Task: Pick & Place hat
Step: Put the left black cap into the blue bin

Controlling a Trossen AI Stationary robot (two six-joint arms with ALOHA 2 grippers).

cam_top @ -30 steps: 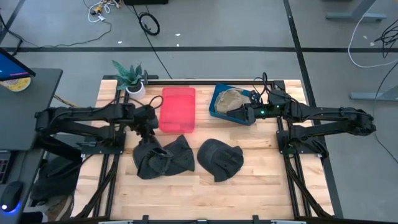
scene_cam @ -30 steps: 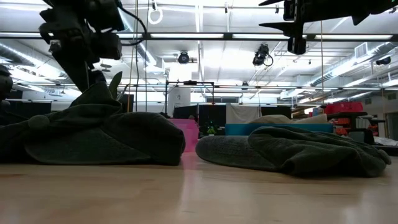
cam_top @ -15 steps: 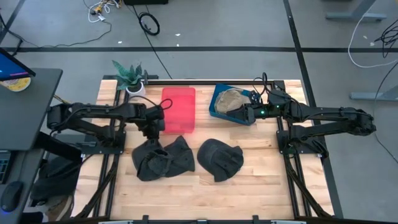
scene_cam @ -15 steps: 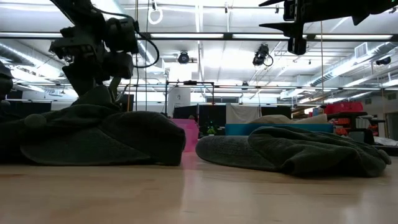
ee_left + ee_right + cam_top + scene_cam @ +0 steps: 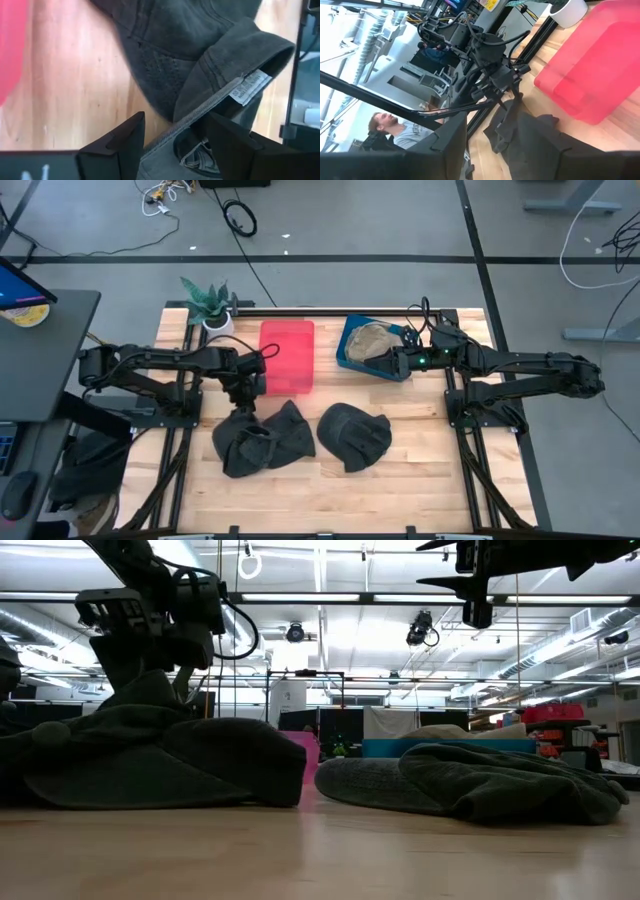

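Scanning from your left across the tabletop:

1. Potted plant, far-left corner, about 11 o'clock from centre.
2. Left gripper, just left of centre, lowered onto the far edge of the left dark hat. Your wrist view shows the fingers spread partway with the hat's stitched edge between them; whether they press the cloth you cannot tell.
3. Left dark hat: crumpled, at 7 o'clock from centre, flat on the wood.
4. Red bin, at 11 o'clock, just beyond that hat.
5. Second dark hat, at 5 o'clock, beside the first, apart from it.
6. Blue bin, at 1 o'clock, containing a tan hat.
7. Right gripper, raised at the blue bin's near-right edge, fingers parted, holding nothing.
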